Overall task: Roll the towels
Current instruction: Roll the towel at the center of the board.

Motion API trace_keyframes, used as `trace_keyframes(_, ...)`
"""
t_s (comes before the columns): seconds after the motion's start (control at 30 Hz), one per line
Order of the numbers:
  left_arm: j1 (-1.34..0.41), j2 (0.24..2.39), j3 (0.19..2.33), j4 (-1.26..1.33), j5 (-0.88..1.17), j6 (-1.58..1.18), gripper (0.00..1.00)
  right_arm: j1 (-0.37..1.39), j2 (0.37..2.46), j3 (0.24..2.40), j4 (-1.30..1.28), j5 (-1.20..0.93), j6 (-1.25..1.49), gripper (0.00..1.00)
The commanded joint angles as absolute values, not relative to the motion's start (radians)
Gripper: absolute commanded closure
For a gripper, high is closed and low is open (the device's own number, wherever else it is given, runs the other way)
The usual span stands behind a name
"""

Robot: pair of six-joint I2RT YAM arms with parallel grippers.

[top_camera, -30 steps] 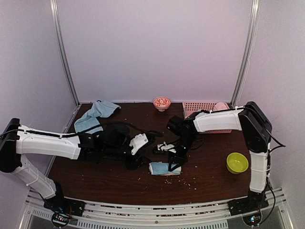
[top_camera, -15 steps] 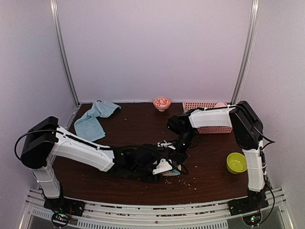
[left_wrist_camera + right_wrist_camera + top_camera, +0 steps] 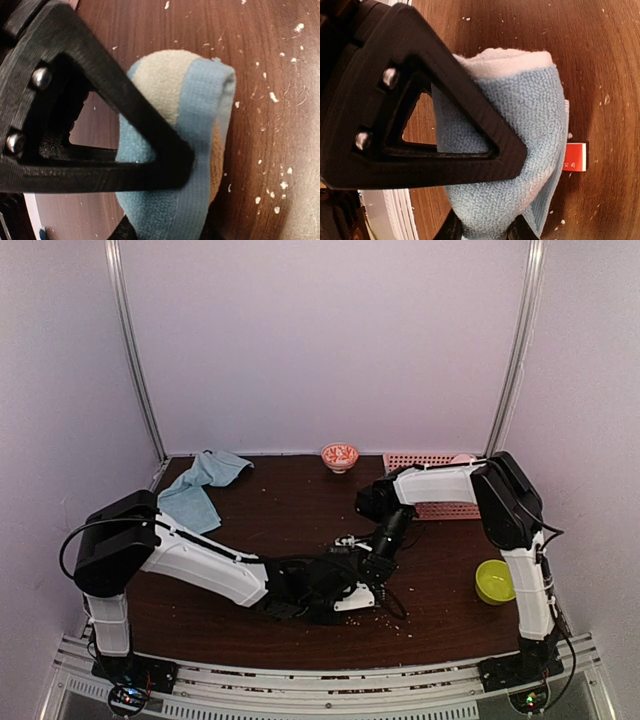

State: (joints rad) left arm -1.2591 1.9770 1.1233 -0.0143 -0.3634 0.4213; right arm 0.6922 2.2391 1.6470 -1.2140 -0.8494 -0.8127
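The spotted towel [image 3: 200, 115] is a tight roll of light blue with cream and orange patches, lying on the dark wooden table. My left gripper [image 3: 170, 200] is shut on it, its black triangular finger across the roll. My right gripper [image 3: 490, 195] is also shut on the same roll [image 3: 520, 115], which shows a white end and a red tag [image 3: 575, 157]. In the top view both grippers meet at the table's front middle, left [image 3: 352, 592] and right [image 3: 375, 570], and hide the roll. The plain towel [image 3: 195, 490] lies crumpled at the back left.
A pink lattice basket [image 3: 440, 485] stands at the back right, a lime-green bowl [image 3: 497, 581] at the right, and a small orange-patterned bowl [image 3: 340, 455] at the back middle. Pale crumbs [image 3: 385, 618] are scattered near the grippers.
My left arm has swung right from the table's left-middle and closed on the rolled towel. My right gripper has stayed at the roll's right end. The roll is now covered in the top view.
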Motion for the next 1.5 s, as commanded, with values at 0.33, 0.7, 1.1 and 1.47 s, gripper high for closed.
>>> trace_keyframes(0.33,-1.203,2.033,1.224,-0.261,-0.147,0.298,0.9,0.477,1.889,1.719,-1.354,-0.85,-0.787,0.35)
trace_keyframes(0.7,-0.959,2.122,1.502,-0.52,0.405,0.133,0.94,0.484,1.422,1.608,-1.148,-0.824,-0.716,0.35)
trace_keyframes(1.1,-0.866,2.243,1.602,-0.59,0.55,0.078,0.98,0.948,1.409,1.297,-0.904,-0.203,-0.763,0.48)
trace_keyframes(1.47,-0.859,2.249,1.589,-0.595,0.575,0.083,0.99,1.049,1.568,1.05,-0.429,0.147,-0.775,0.35)
